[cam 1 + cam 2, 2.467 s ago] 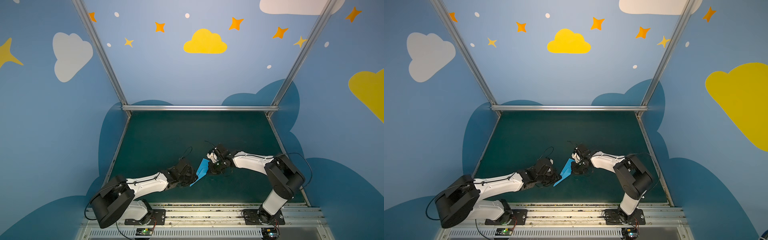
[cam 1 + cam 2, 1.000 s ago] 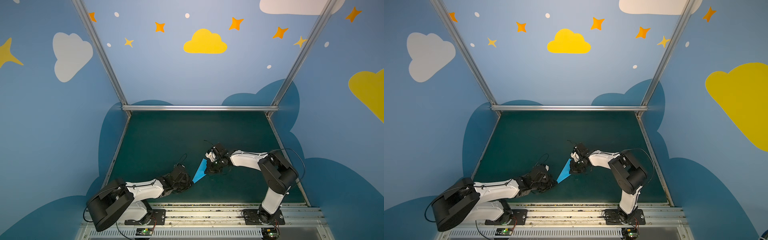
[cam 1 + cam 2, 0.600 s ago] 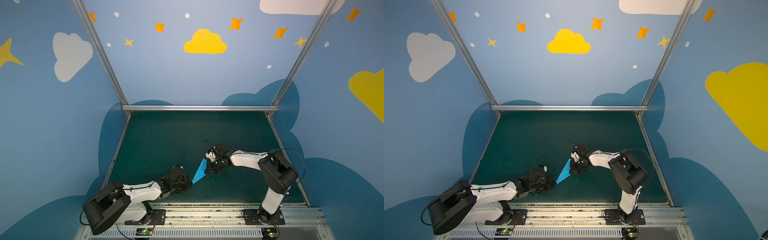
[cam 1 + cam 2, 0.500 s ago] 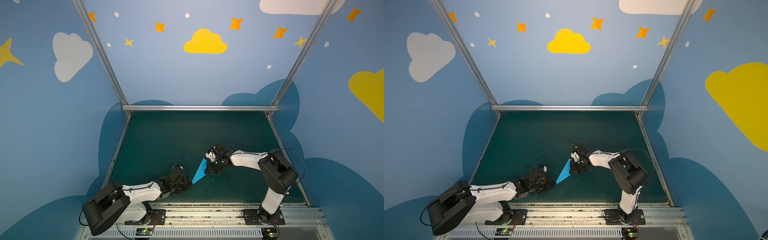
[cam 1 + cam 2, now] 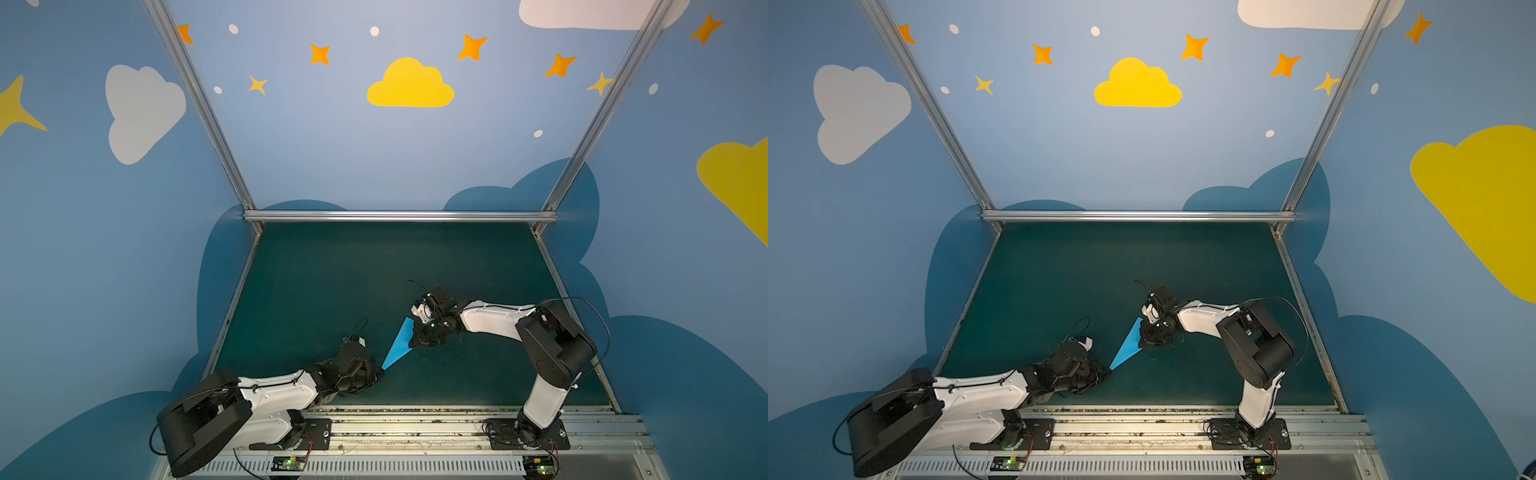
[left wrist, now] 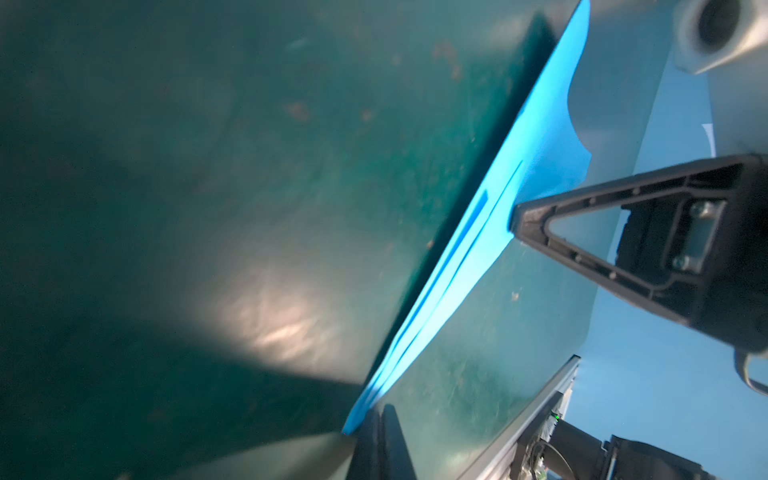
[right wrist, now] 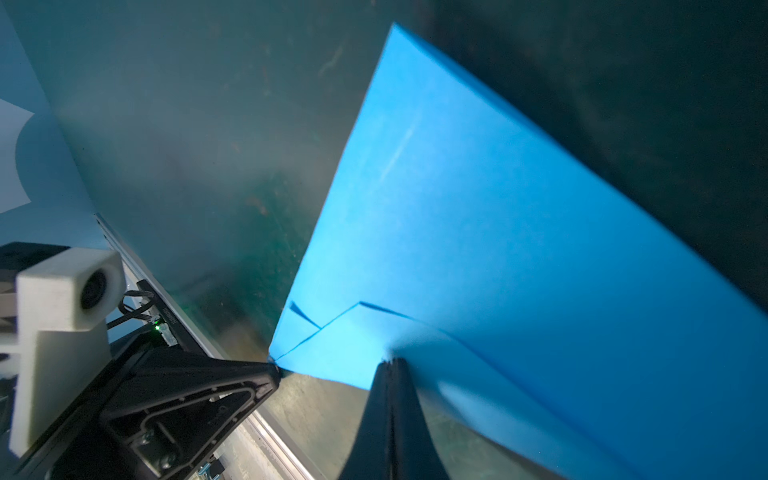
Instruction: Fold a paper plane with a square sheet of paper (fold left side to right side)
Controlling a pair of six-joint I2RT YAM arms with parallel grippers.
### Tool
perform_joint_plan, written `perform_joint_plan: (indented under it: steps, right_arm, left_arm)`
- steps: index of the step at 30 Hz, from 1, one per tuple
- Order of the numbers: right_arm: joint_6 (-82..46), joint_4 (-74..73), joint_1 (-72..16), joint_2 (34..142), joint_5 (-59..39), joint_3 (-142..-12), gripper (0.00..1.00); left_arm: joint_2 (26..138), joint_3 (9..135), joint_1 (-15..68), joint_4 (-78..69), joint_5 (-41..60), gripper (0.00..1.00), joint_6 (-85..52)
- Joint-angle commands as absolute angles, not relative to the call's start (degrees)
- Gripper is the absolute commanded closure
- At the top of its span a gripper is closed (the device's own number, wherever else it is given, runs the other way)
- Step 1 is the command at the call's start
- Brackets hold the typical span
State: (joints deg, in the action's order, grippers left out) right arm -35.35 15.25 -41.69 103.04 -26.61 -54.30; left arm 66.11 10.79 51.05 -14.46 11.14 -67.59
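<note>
in both top views the left end effector (image 5: 377, 371), nearest, is pinching shut on the paper plane (image 5: 399, 345) at its nose. the plane's long axis is running away and rightward above the tabletop (image 5: 332, 270) to the right end effector (image 5: 414, 341), which is clamping the wide tail.

In a top view the paper plane (image 5: 400, 345) lies on the mat (image 5: 332, 270) in the lower middle of the frame, slanting from lower left to upper right. The left gripper (image 5: 378, 371) sits at its lower-left tip, and the right gripper (image 5: 414, 342) sits on its upper-right end. Below them, along the frame's bottom, runs the rail (image 5: 415, 434) bearing both arm bases.
</note>
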Motion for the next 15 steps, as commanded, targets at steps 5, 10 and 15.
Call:
perform_joint_plan:
  steps: [5, 10, 15]
  right_arm:
    - [-35.6, 17.0, -41.5, 104.4, -22.9, -53.2, 1.0]
    - [-35.6, 16.9, -41.5, 104.8, -22.9, -53.0, 1.0]
    - [-35.5, 16.8, -41.5, 104.9, -23.0, -53.0, 1.0]
  left_arm:
    - [53.5, 8.7, 50.6, 6.0, 6.1, 0.96, -69.0]
    - [49.2, 10.7, 47.9, 7.2, 6.7, 0.96, -68.3]
    - [56.3, 15.0, 47.0, 1.8, 8.7, 0.96, -65.7]
